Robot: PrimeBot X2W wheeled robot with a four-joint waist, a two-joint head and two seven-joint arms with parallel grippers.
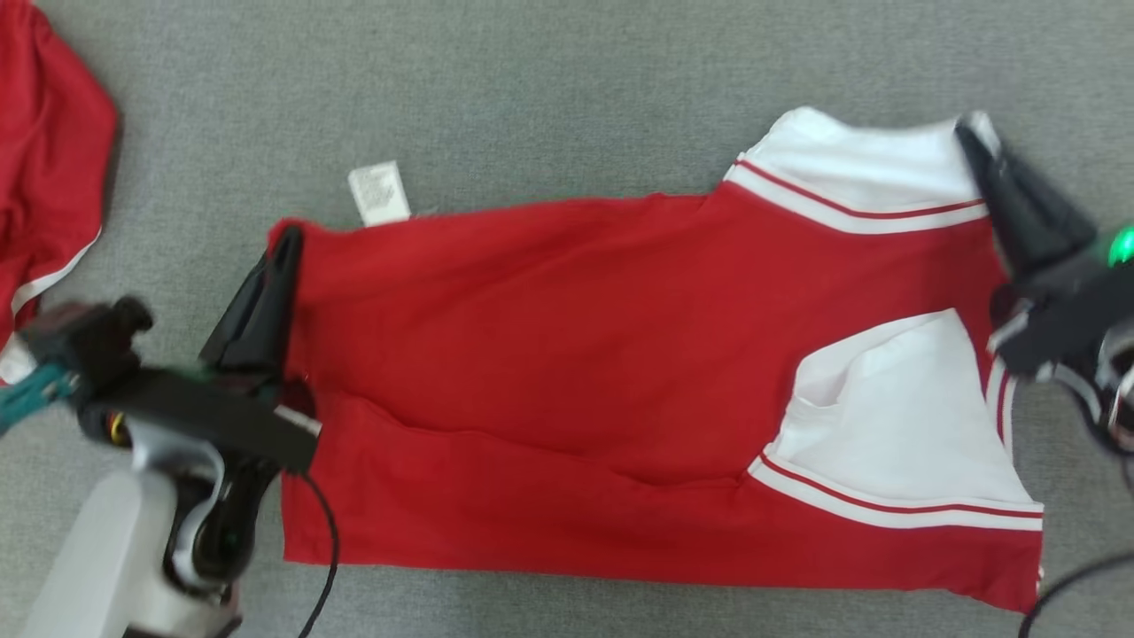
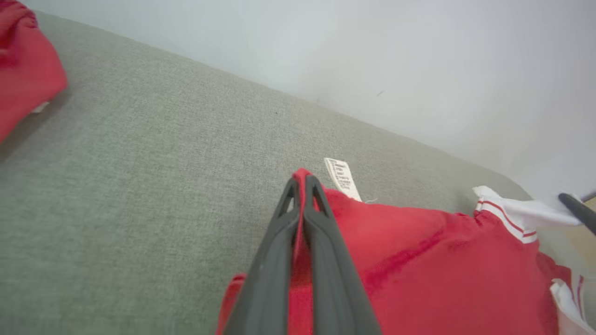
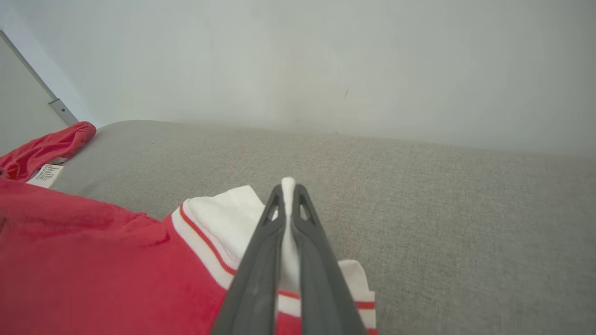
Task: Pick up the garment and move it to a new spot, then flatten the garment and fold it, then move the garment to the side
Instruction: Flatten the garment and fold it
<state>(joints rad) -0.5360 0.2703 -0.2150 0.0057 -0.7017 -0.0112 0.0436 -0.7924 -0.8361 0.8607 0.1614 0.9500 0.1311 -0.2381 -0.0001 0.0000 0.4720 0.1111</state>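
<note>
Left gripper (image 1: 285,241) pinches red hem, right gripper (image 1: 973,135) pinches white shoulder of red-and-white fabric garment (image 1: 567,354) stretched between them. Judged folding stage; side move outstanding.

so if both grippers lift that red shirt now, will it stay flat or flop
Probably flop: the shirt lies in soft creases, so its middle would likely sag between the left gripper and the right gripper. It looks thin and light. Slipping seems unlikely, since cloth pokes out past the tips of both shut grippers.
</note>
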